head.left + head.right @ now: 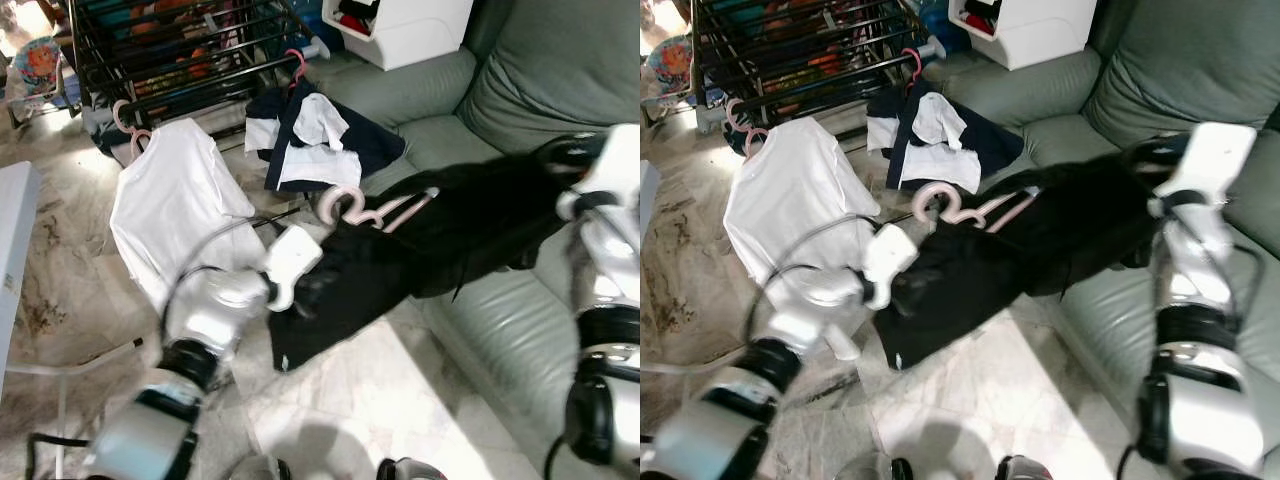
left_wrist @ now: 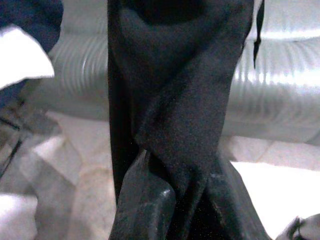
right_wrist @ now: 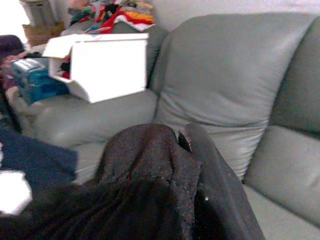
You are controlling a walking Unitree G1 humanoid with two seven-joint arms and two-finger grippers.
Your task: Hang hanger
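Both grippers stretch a black garment on a pale pink plastic hanger between couch and drying rack.
Left gripper [image 2: 187, 200] is clamped on 1 end of the black garment [image 1: 420, 250]; right gripper [image 3: 192, 165] grips the other end over the grey-green leather couch [image 1: 520, 330]. The pale pink plastic hanger [image 1: 365, 208] lies on the garment's upper edge. White shirt [image 1: 175, 205] and navy-white shirt [image 1: 315, 140] hang from the black metal drying rack [image 1: 180, 50] on 2 pink hangers.
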